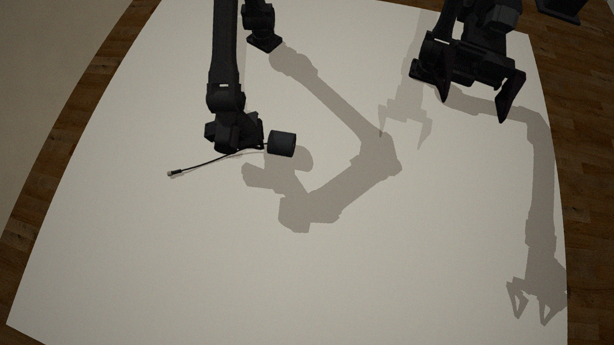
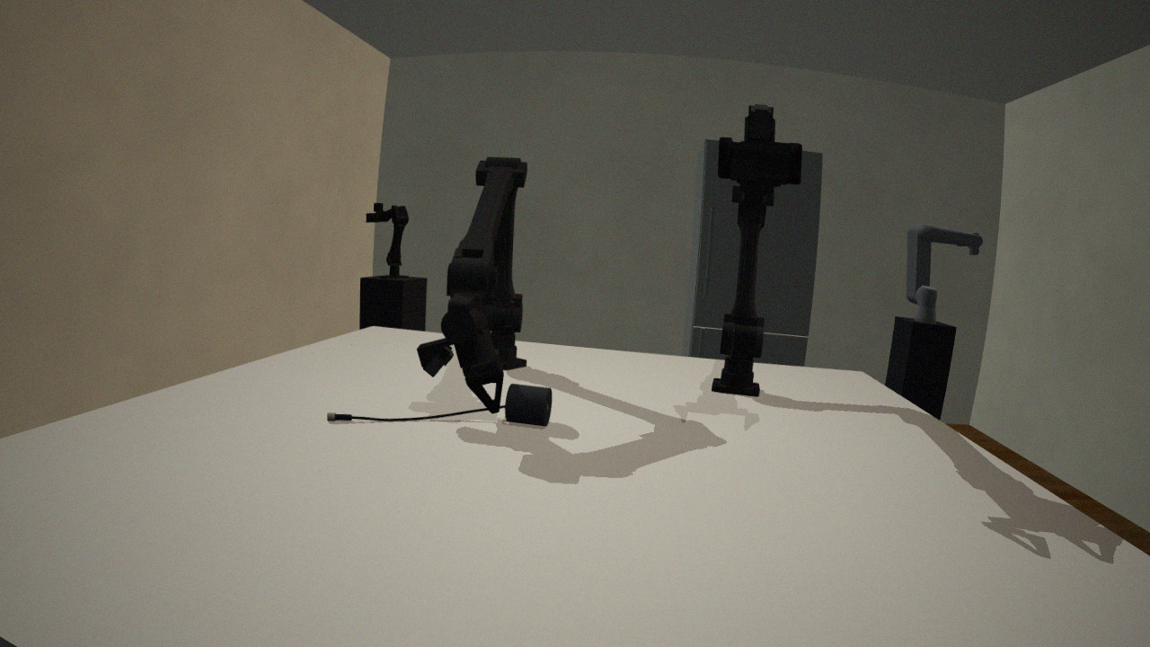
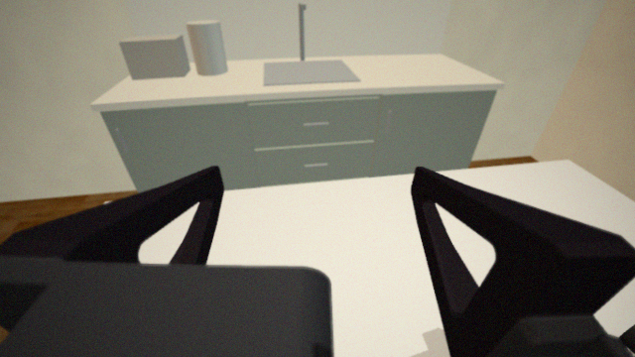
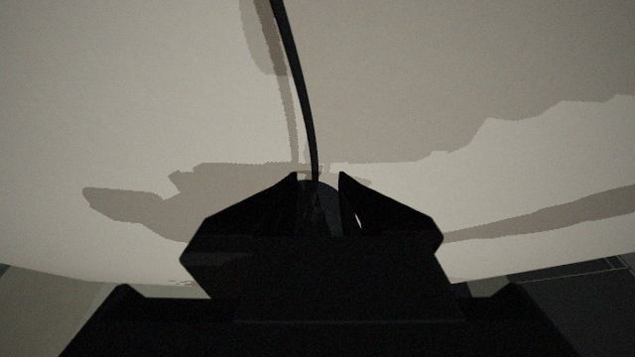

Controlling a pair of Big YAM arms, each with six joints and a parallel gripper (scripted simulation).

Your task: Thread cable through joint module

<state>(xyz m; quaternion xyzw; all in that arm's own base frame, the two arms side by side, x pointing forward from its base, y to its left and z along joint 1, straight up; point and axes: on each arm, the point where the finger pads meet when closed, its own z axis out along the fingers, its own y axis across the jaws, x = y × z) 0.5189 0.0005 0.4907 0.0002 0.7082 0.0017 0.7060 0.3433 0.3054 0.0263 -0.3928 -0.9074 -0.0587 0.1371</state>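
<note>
The dark, cylindrical joint module [image 1: 280,142] lies on its side on the white table; it also shows in the exterior view [image 2: 528,403]. The thin black cable [image 1: 209,162] runs from its metal-tipped plug [image 1: 170,173], which rests on the table, up to the module's near end. Whether it goes inside is hidden. My right gripper [image 1: 247,146] is low at that end. In the right wrist view its fingers stand slightly apart with the cable [image 4: 298,84] running loose between them. My left gripper [image 1: 474,99] is wide open and empty, high above the table; its fingers frame bare table.
The right arm's base [image 1: 264,40] stands at the table's far edge behind the module. A kitchen counter [image 3: 298,114] lies beyond the table in the left wrist view. Other robot stands [image 2: 920,354] are off the table.
</note>
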